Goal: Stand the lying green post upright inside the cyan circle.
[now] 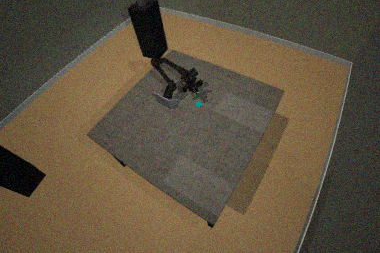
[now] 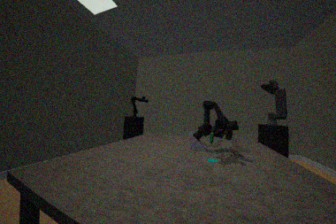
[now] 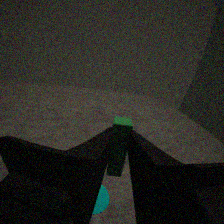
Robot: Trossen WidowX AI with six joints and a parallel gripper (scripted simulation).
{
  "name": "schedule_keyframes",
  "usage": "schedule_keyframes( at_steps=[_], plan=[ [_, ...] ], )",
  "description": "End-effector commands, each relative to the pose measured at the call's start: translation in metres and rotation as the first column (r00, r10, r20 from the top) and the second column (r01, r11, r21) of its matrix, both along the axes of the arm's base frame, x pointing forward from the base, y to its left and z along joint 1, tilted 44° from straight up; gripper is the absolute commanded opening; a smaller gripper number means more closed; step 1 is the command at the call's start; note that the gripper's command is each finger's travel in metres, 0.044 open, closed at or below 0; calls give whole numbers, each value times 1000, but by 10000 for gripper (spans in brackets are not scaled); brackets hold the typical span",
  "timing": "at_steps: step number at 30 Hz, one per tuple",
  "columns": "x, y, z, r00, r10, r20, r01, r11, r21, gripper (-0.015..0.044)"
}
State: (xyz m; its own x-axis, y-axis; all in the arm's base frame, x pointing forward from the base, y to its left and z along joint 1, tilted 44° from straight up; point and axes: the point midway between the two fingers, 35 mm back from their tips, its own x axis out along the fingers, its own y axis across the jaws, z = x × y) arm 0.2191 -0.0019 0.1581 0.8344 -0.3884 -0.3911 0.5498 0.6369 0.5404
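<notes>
From above, the arm reaches out over the grey table (image 1: 165, 167), its hand (image 1: 194, 85) hanging near the back of the slab. A dab of green beside the hand marks the green post (image 1: 200, 87), and the cyan circle (image 1: 199, 103) lies just in front of it, a flat bright spot on the matte, faintly mottled top. The orange floor around looks grainy and dull.

From the side of the room, the post (image 2: 212, 137) shows as a short slim bar, close to upright, clear of the table and pinched in the dark hand (image 2: 217, 134). The circle (image 2: 212, 160) sits below, a little nearer to me. So I take it the carry is under way: the post is lifted and turned, not yet set down.

Looking along the wrist, the two dark fingers close narrowly on the post (image 3: 122, 121), whose square green end peeks out past them; its shaft is in shadow. A sliver of the circle (image 3: 101, 200) shows low between the fingers.

Next, I would guess, the hand must centre the post's foot over the disc, lower it straight until it bears, then open and back away without tipping it.
</notes>
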Motion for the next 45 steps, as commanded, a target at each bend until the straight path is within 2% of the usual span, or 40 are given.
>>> schedule_keyframes(
  at_steps=[1,18,35,45],
  plan=[
    [-1,0,1,999,-14,34,14,1000,16,23],
    [-6,0,6,987,-57,148,47,996,75,23],
    [-6,0,6,987,-58,149,47,996,75,23],
    [2,15,-7,988,-62,139,51,995,83,23]
  ],
)
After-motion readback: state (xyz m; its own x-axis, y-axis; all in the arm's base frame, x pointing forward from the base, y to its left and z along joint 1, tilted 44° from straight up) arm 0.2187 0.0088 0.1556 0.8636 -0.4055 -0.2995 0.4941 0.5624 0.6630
